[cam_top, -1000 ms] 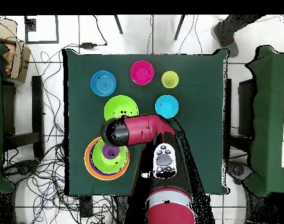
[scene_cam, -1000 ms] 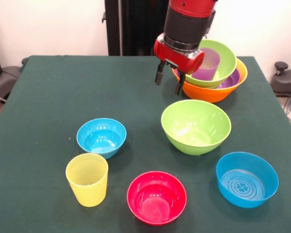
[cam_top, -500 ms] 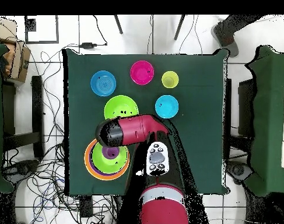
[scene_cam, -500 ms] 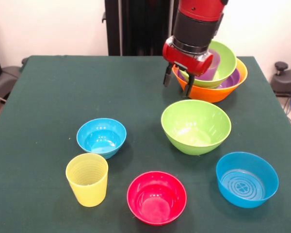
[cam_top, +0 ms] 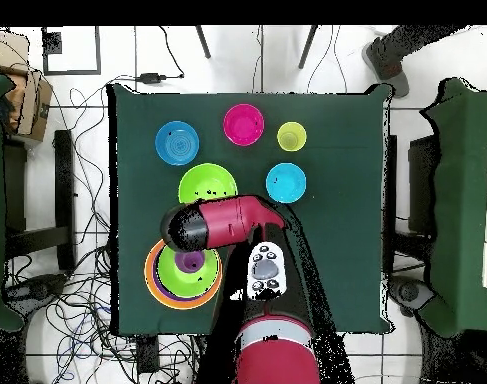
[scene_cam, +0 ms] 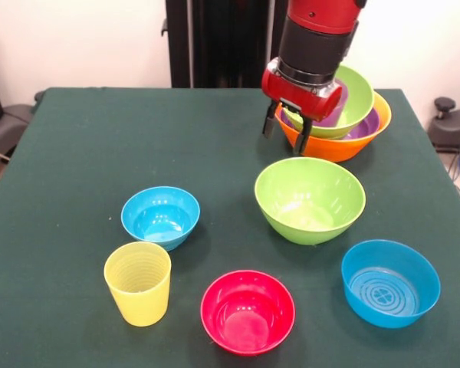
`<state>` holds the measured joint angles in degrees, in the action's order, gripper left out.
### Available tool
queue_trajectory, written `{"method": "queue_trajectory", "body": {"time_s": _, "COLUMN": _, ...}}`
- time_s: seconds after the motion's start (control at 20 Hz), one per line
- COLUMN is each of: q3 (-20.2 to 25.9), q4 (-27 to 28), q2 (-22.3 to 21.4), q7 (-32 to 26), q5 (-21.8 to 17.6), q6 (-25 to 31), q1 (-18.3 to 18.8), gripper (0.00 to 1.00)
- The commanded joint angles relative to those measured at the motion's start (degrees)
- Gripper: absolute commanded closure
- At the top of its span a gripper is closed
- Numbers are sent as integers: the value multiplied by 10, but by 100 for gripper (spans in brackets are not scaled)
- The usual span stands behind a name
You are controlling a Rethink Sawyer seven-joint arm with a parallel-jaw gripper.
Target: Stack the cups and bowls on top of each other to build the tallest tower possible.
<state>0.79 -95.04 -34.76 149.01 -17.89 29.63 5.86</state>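
Tower (scene_cam: 345, 130) just behind empty, parted fingers (scene_cam: 269, 123)

Tower (scene_cam: 345, 126) far right: orange bowl (scene_cam: 333, 147), purple bowl (scene_cam: 368, 123), lime bowl (scene_cam: 356, 96), purple cup (scene_cam: 333, 115) nested. Loose upright: lime bowl (scene_cam: 310, 199), two blue bowls (scene_cam: 160, 217) (scene_cam: 390, 283), pink-red bowl (scene_cam: 248, 311), ribbed yellow cup (scene_cam: 138, 283).

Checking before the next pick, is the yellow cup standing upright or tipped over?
Upright. The yellow cup stands on its base on the table with its open mouth facing up.
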Motion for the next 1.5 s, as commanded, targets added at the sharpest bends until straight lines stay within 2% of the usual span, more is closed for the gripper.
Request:
{"method": "queue_trajectory", "body": {"time_s": 0.05, "q3": 49, "q4": 38, "q2": 46, "q7": -50, "q5": -43, "q6": -33, "q1": -9, "gripper": 0}}
{"method": "queue_trajectory", "body": {"time_s": 0.7, "q3": 50, "q4": 79, "q2": 89, "q7": -52, "q5": -55, "q6": -50, "q1": -10, "gripper": 0}}
{"method": "queue_trajectory", "body": {"time_s": 1.5, "q3": 45, "q4": 66, "q2": 94, "q7": -46, "q5": -57, "q6": -74, "q1": -15, "gripper": 0}}
